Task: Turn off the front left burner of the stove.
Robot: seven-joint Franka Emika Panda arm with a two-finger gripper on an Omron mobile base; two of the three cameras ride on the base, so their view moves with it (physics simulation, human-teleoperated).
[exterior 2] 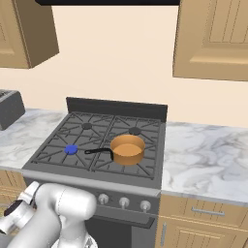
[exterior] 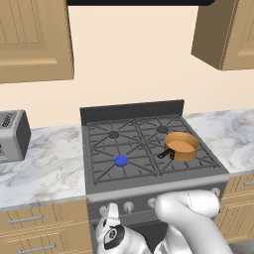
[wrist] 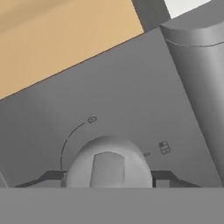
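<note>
The fingers (wrist: 108, 181) are standing apart, one dark tip (wrist: 48, 178) showing on each side of a round silver knob (wrist: 108, 164) on the grey control panel (wrist: 122, 100) of the stove (exterior: 149, 188). The knob is sitting between the tips, but I cannot tell whether they are pressing on it or merely flanking it. A thin arc and small marks are printed on the panel around the knob. In the left base view the hand (exterior: 111, 230) is hanging low in front of the stove, at the left end of the knob row, with the white arm (exterior: 191, 208) bending across the stove's front.

Up on the cooktop, the front left burner (exterior: 121, 160) is showing bright blue, ringed by dark grate bars, at the near left of the stove. A copper saucepan (exterior: 182, 145) with a black handle is sitting on the front right burner, its handle pointing toward the blue cap. The two rear burners are looking dark grey. A marble worktop (exterior: 44, 168) is running along both sides of the stove, and a grey toaster (exterior: 12, 135) is resting on its left stretch, well apart from the stove. Wooden cabinets (exterior 2: 213, 38) are hanging above.
</note>
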